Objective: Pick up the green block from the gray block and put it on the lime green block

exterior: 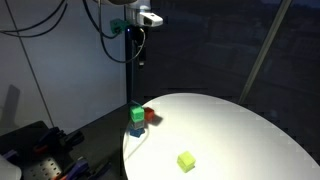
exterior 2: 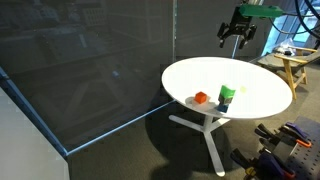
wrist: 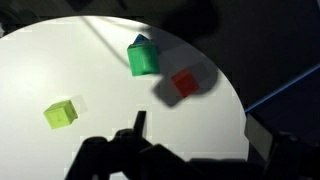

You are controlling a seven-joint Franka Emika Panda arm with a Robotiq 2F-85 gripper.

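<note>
The green block (exterior: 136,113) sits on top of the gray block (exterior: 136,130) near the edge of the round white table (exterior: 240,125). In the wrist view the green block (wrist: 143,60) hides most of the gray block (wrist: 140,42). The lime green block (exterior: 186,161) lies alone on the table and also shows in the wrist view (wrist: 61,114). My gripper (exterior: 135,25) hangs high above the table, open and empty, well away from all the blocks. Both exterior views and the wrist view (wrist: 200,135) show it.
An orange-red block (exterior: 151,116) lies right beside the stack and also shows in the wrist view (wrist: 184,83). Dark panels stand beside the table. A wooden armchair (exterior 2: 293,66) stands behind it. Equipment clutter (exterior: 40,150) sits on a black stand nearby.
</note>
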